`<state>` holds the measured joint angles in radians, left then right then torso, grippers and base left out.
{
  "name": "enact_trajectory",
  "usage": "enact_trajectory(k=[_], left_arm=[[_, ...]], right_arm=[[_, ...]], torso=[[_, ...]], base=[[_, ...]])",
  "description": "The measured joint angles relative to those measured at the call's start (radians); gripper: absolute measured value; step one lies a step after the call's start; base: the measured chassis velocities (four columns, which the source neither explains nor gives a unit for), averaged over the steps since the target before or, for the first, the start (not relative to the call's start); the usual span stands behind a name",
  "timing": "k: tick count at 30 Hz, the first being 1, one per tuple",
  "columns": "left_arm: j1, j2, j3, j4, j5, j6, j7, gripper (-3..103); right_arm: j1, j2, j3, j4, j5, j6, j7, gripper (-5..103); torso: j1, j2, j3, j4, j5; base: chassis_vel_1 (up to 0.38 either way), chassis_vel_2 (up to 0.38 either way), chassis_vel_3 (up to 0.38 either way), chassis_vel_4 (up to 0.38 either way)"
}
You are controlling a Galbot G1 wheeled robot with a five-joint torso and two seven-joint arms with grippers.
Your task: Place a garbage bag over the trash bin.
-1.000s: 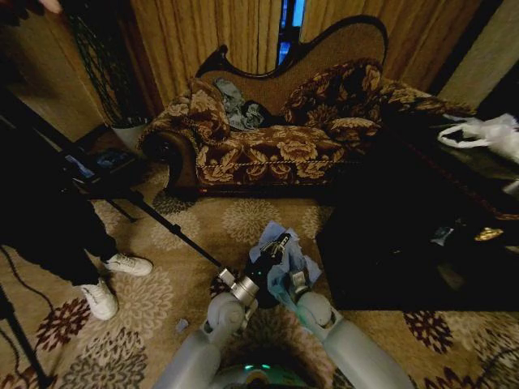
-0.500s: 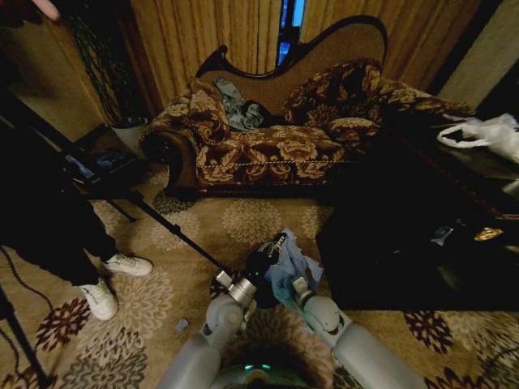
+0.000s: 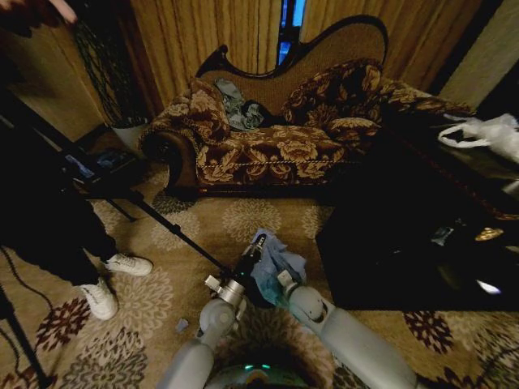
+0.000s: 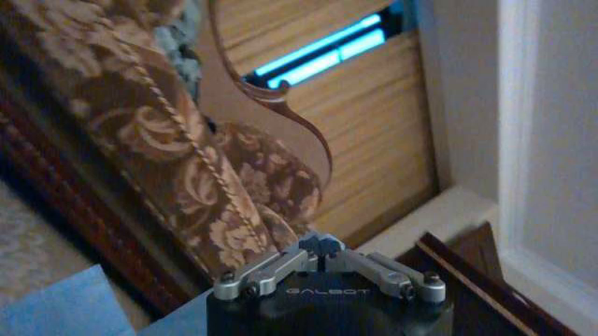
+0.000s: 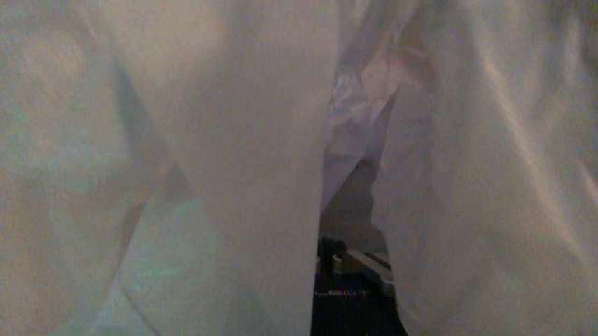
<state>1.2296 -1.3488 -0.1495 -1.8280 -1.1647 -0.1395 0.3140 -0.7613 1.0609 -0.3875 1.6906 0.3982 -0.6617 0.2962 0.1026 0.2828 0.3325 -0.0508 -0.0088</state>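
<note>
Your left gripper (image 3: 250, 253) reaches out low over the carpet (image 3: 162, 300) in front of the robot, fingers drawn together in the left wrist view with nothing visibly between them. Pressed against its right side is the garbage bag (image 3: 272, 263), crumpled pale blue film. Your right gripper (image 3: 280, 279) is buried in those folds, so you cannot tell its grip. Farther right stands the low dark table (image 3: 405, 243).

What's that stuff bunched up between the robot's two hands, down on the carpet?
In the head view, the pale blue garbage bag hangs crumpled between the left gripper and the right gripper, close in front of the robot.
</note>
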Motion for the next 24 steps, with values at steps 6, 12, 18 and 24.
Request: enact_trajectory(k=[6,12,18,24], left_arm=[[-0.018,0.001,-0.014,0.044,-0.048,-0.004,0.001,0],[-0.021,0.005,-0.029,0.079,-0.067,-0.004,0.019,0],[-0.021,0.009,-0.045,0.097,-0.078,-0.008,0.032,0],[-0.019,0.017,-0.056,0.087,-0.086,-0.004,0.04,0]], right_arm=[[0.081,0.044,-0.08,-0.05,0.04,-0.024,0.068,0],[0.129,0.065,-0.132,-0.091,0.071,-0.047,0.1,0],[0.162,0.114,-0.141,-0.171,0.109,-0.039,0.133,0],[0.169,0.157,-0.137,-0.221,0.127,-0.03,0.166,0]], torso=[[0.0,0.0,0.0,0.0001,0.0002],[0.0,0.0,0.0,0.0,0.0],[0.0,0.0,0.0,0.0,0.0001],[0.0,0.0,0.0,0.0001,0.0001]], base=[[0.0,0.0,0.0,0.0],[0.0,0.0,0.0,0.0],[0.0,0.0,0.0,0.0],[0.0,0.0,0.0,0.0]])
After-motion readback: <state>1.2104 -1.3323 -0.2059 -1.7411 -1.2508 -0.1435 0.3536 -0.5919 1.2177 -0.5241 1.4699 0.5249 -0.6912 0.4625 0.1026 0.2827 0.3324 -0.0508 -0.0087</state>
